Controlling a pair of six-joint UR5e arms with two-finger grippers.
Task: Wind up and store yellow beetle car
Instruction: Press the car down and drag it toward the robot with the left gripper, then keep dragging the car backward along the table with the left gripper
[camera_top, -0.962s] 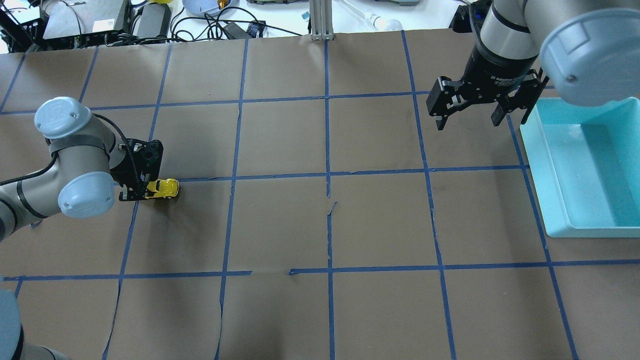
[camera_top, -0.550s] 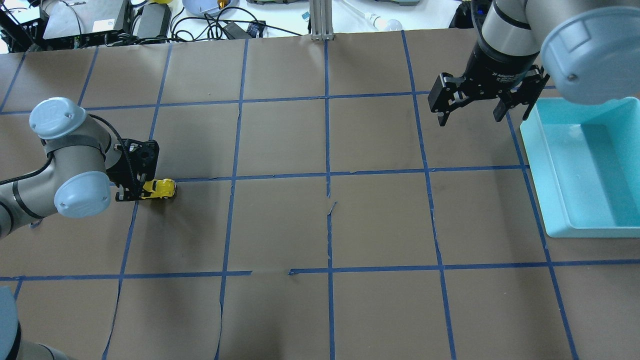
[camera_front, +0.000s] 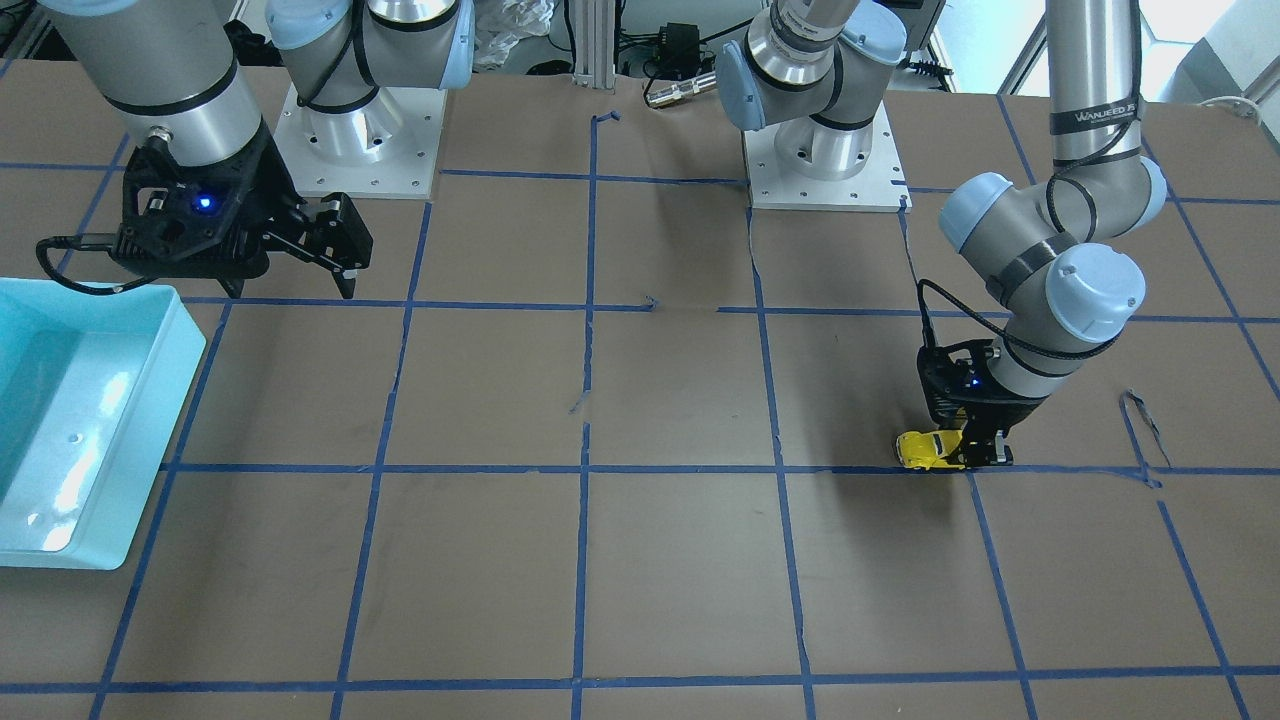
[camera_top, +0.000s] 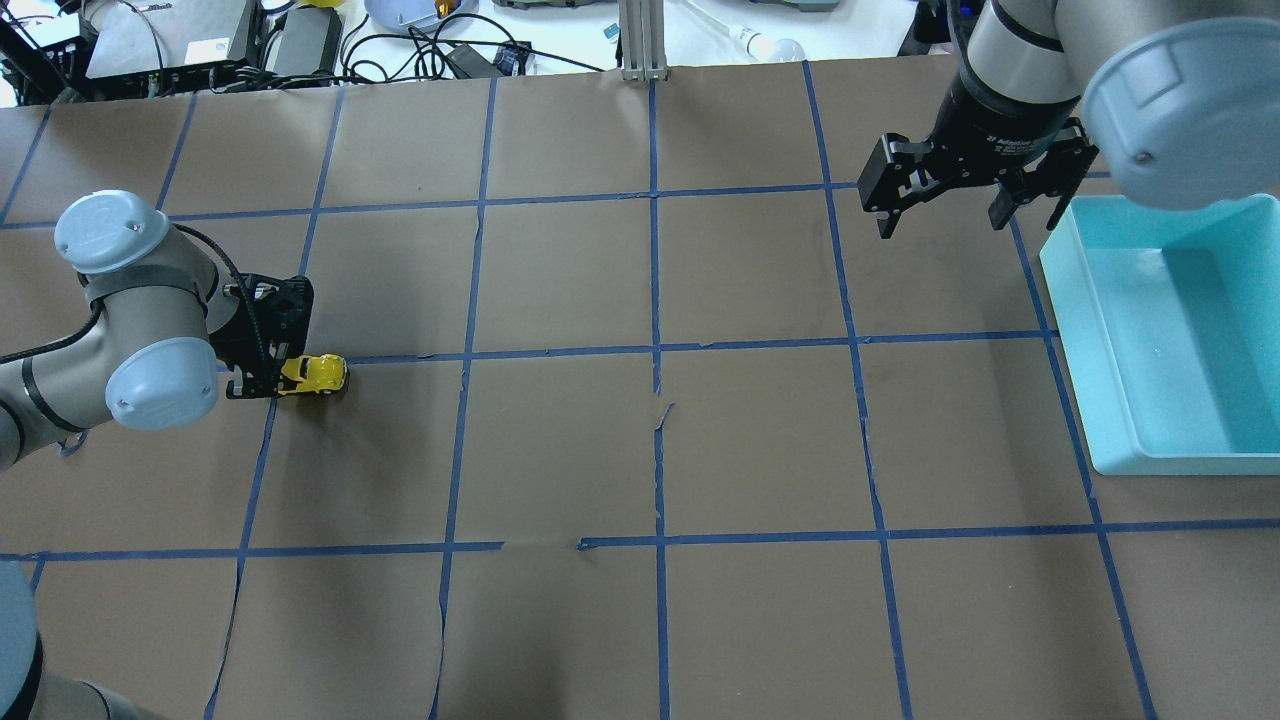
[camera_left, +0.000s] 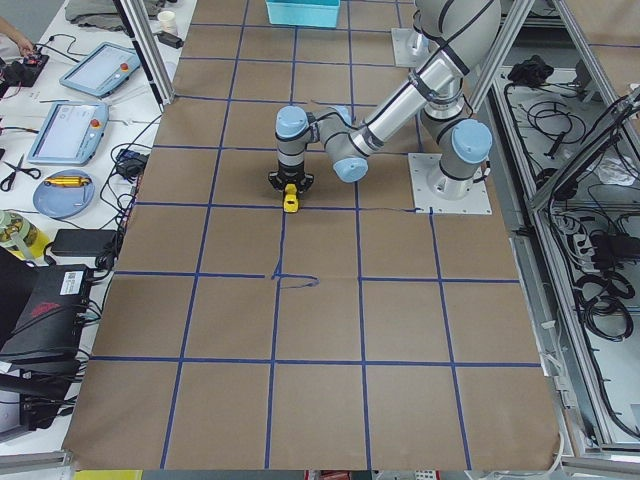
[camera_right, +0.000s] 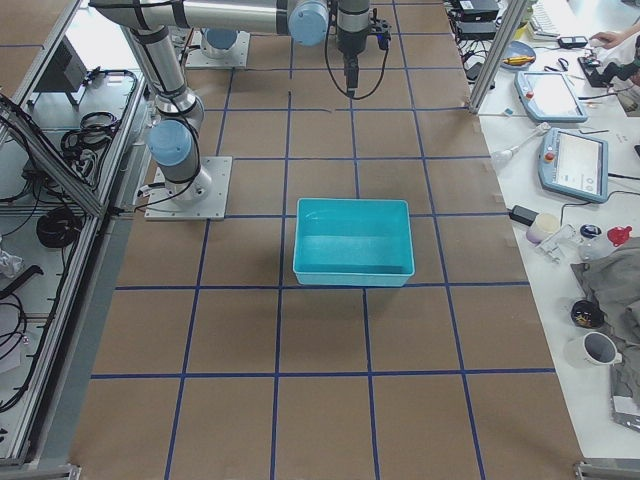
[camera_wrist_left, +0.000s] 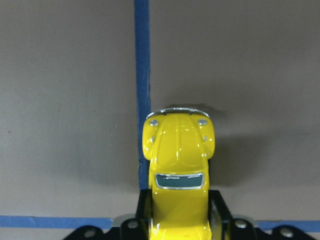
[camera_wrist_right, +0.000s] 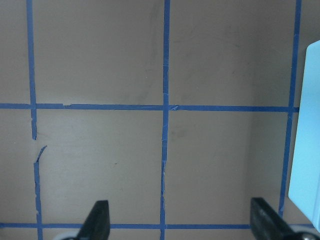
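The yellow beetle car (camera_top: 320, 374) sits low on the brown paper at the table's left, nose toward the table's middle. My left gripper (camera_top: 284, 379) is shut on the car's rear half. In the left wrist view the car (camera_wrist_left: 179, 155) points away from the camera beside a blue tape line, and black fingers (camera_wrist_left: 144, 212) press its sides. The front-facing view shows the car (camera_front: 922, 448) under the left gripper (camera_front: 972, 455). My right gripper (camera_top: 945, 226) hangs open and empty at the far right, beside the turquoise bin (camera_top: 1075, 310).
The turquoise bin (camera_front: 165, 380) lies empty at the table's right end, and its edge shows in the right wrist view (camera_wrist_right: 309, 150). Blue tape lines grid the brown paper (camera_top: 660, 440). Cables and electronics (camera_top: 300, 40) crowd the far edge.
My left gripper has drawn the car a short way left, toward the table's left end. The right gripper has shifted slightly toward the far edge, still open.
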